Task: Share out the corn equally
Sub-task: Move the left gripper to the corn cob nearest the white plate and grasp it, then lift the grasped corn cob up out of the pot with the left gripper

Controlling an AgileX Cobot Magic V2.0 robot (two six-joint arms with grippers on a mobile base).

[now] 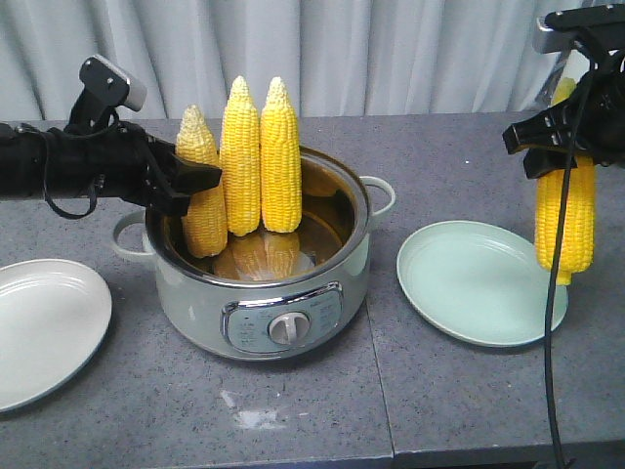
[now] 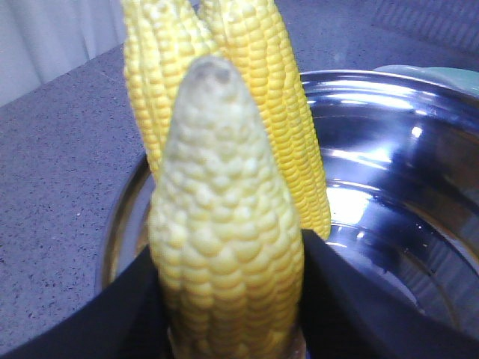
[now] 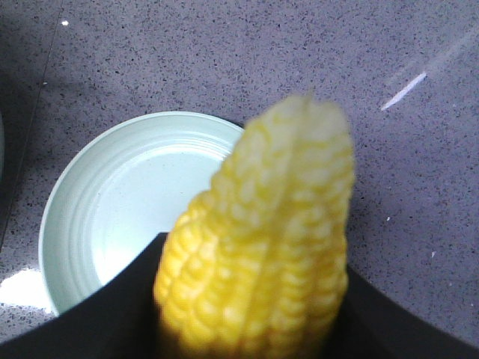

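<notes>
- Left gripper [image 1: 200, 186] is clamped on the leaning cob [image 1: 203, 223], which stands in the pot [image 1: 293, 288]. Two spare cobs [image 1: 261, 166] are just beside it.
- Right gripper [image 1: 559, 145] is clamped on the hanging cob [image 1: 566, 220], held vertical. The green plate [image 1: 469, 283] is below and slightly inboard, likely the drop spot.
- White plate [image 1: 44, 322] lies outboard of and below the left gripper, probably where the leaning cob goes.
</notes>
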